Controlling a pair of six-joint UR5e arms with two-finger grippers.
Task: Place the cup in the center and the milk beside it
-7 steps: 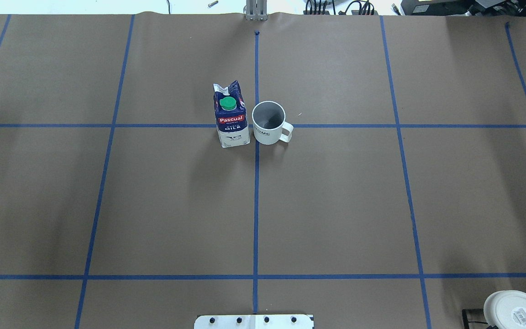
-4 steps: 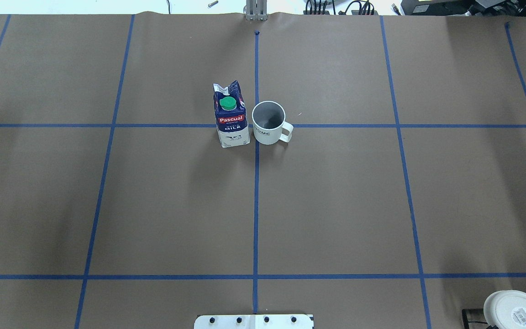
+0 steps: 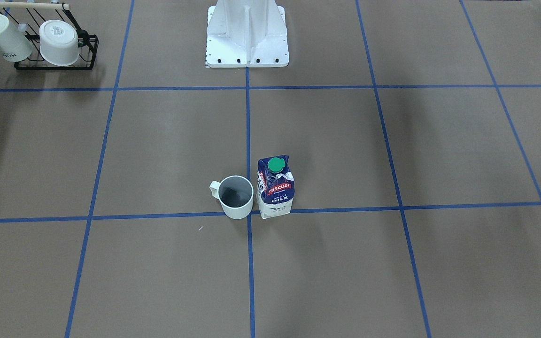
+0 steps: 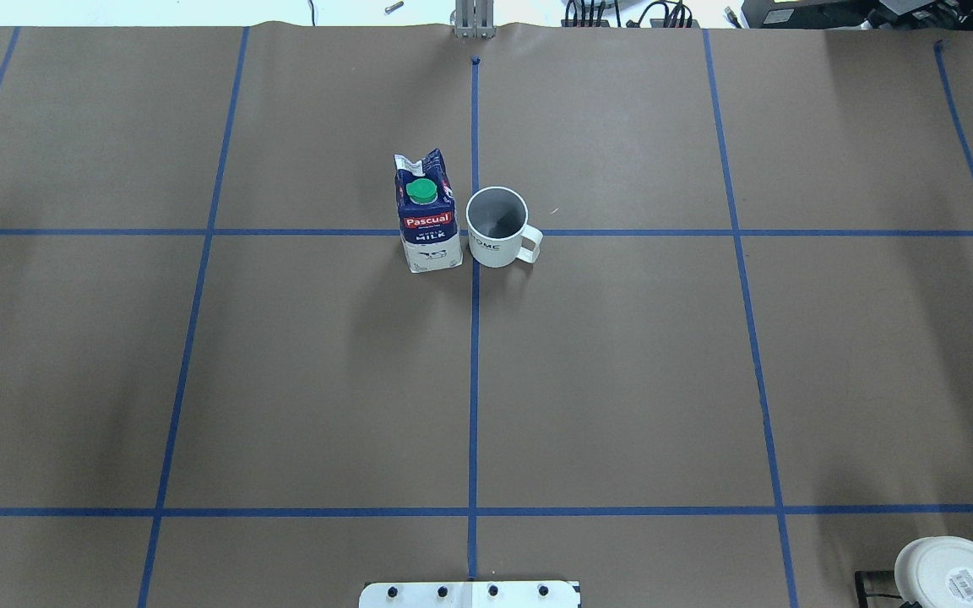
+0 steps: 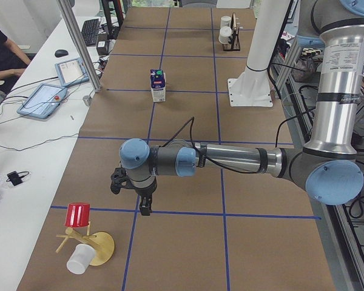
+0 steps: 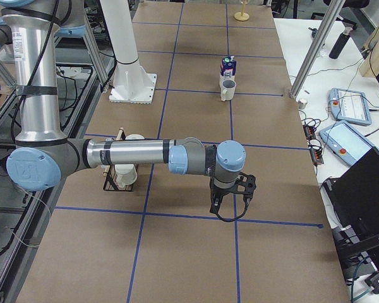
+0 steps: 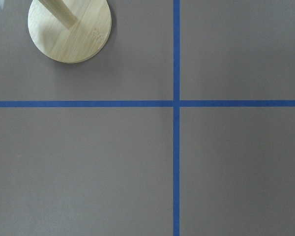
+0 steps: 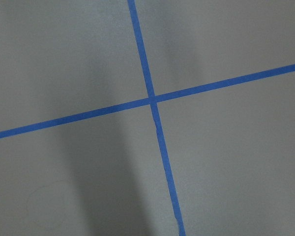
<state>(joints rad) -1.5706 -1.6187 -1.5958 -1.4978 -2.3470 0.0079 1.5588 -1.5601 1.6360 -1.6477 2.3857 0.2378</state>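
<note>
White cup [image 4: 497,226] stands at the table's [image 4: 622,380] centre cross, milk [image 4: 427,221] just beside it. Left hand [image 5: 131,195] and right hand [image 6: 230,203] hang well apart from both; I cannot tell how open they are. I judge a careless return sweep could topple the tall milk into the cup.

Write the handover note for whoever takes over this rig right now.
Left gripper: low over the table at its left end, far from both things; open or shut cannot be told.
Right gripper: the same at the right end.
Cup: upright at the middle crossing of the blue lines.
Milk: upright close beside it, on the robot's left.
Done: both look placed.
Left: seemingly nothing but a check.
</note>
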